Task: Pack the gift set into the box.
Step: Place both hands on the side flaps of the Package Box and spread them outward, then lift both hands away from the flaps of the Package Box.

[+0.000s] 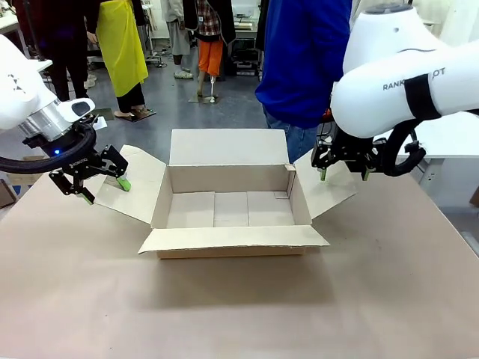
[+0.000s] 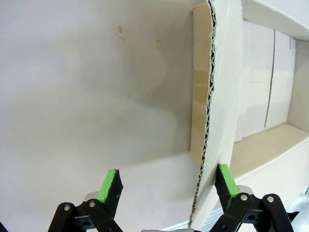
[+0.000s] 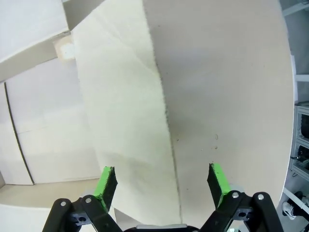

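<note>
Your left gripper (image 1: 105, 188), jaws apart, straddles the edge of the left flap (image 2: 224, 87) of the large shallow brown corrugated cardboard box (image 1: 232, 178), which lies open at the middle of the counter (image 1: 239, 314), long axis running arm to arm, while your right gripper (image 1: 344, 173), jaws also apart, straddles the right flap (image 3: 125, 121).

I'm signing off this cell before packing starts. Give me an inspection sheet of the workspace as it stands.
Surface: plain brown table.
Job's things: box open mid-table, four flaps spread, inside bare.
Clutter: nothing seen.
Grippers: left gripper open, astride the edge of the left flap; right gripper open, astride the edge of the right flap.
Cables: black cable loop at the left wrist, another at the right.
Surroundings: person in a blue top at the far side; others farther off.
</note>
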`<state>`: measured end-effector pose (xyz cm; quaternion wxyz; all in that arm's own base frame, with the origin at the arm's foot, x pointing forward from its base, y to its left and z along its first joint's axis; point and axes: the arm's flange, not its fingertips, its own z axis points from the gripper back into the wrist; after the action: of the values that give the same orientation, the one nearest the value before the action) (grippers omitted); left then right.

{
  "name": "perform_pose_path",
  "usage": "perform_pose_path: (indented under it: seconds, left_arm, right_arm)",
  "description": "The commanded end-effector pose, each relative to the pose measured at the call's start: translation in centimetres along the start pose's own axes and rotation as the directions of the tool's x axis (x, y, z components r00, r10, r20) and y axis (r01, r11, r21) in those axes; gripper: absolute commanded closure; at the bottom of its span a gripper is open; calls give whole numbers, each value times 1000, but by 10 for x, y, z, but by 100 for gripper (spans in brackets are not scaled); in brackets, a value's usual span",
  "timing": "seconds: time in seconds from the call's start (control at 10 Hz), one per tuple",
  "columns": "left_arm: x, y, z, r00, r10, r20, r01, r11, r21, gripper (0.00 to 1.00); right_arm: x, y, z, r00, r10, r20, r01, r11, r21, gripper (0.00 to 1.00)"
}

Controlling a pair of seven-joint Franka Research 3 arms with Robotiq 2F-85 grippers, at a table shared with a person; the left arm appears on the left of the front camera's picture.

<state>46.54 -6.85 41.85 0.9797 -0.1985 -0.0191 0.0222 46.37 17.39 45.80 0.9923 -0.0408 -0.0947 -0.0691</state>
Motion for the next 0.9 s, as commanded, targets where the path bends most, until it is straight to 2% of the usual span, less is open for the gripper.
perform_pose_path:
  seconds: [0.0, 0.8]
  left_arm:
    - [0, 0, 0, 1000, 8, 2, -8, 1000, 13, 0]
    - [0, 0, 0, 1000, 8, 2, -8, 1000, 13, 0]
  right_arm:
    - [5, 0, 2, 1000, -8, 6, 9, 1000, -26, 0]
    - [5, 0, 2, 1000, -8, 6, 9, 1000, -26, 0]
